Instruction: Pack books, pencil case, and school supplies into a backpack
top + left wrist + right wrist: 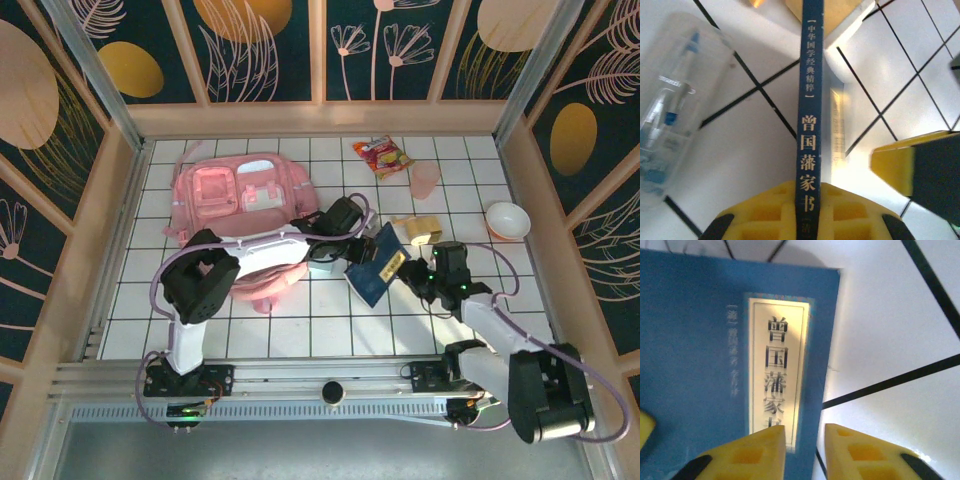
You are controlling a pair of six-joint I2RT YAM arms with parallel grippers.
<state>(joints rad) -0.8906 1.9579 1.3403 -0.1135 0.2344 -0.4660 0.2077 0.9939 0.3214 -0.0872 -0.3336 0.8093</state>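
Standing on edge, book [376, 270] pinched at its spine by left gripper [809, 200], right gripper [805, 440] narrowly parted alongside.

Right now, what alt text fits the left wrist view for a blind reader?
A navy book, spine with gold Chinese lettering facing the camera, runs up the middle, pinched at the bottom between yellow fingers of the left gripper. A translucent pencil case holding pens lies at left on the white tiled table.

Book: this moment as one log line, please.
book: tilted | left gripper: shut on book | right gripper: open, at book's edge
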